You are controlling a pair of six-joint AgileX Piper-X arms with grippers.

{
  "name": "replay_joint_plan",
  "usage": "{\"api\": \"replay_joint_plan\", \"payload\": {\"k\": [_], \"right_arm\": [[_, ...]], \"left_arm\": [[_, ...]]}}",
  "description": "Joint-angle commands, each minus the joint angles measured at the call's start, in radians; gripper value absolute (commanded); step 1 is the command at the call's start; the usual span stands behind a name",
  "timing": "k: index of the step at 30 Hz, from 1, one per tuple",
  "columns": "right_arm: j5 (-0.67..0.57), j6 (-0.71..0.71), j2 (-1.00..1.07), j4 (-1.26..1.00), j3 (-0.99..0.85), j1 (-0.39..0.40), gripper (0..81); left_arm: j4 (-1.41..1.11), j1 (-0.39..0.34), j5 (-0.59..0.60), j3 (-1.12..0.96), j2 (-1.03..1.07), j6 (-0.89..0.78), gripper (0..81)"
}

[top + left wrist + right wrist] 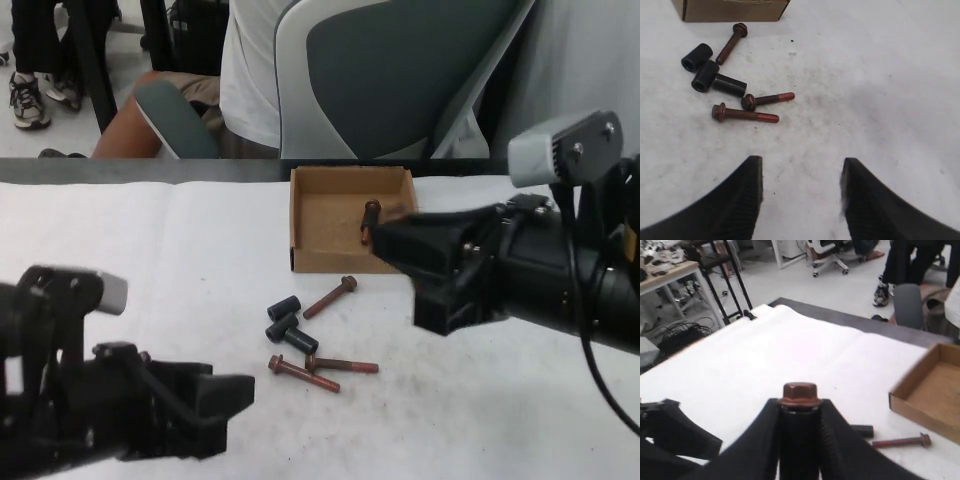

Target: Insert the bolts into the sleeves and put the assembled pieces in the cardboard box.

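My right gripper [378,238] is shut on an assembled piece [370,218], a black sleeve [797,440] with a copper bolt head [799,392] sticking out of it. It hangs over the right part of the open cardboard box [310,215]. Three loose copper bolts [745,114] [767,99] [731,43] and black sleeves [696,57] [730,85] lie on the white cloth in front of the box. My left gripper [802,162] is open and holds nothing, low over the cloth at the near left [235,395], a short way from the loose parts.
The box [920,405] stands near the bench's far edge. A grey chair [400,70] and a seated person are just behind that edge. The white cloth [150,240] lies bare to the left of the box and along the near right.
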Motion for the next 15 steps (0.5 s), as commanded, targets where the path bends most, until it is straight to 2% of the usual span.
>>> {"api": "replay_joint_plan", "payload": {"k": [1,8,15], "right_arm": [[-0.001,0.054,0.001,0.063,-0.018,-0.066,0.3],[-0.079,0.118,0.076,0.184,-0.091,-0.169,0.3],[-0.161,0.11,0.242,0.343,-0.281,-0.202,0.3]], "left_arm": [[0.033,0.002,-0.023,-0.036,0.021,0.01,45.0],[0.105,0.002,-0.024,-0.188,0.189,0.005,44.9],[0.21,0.002,-0.024,-0.343,0.358,-0.12,44.9]]}}
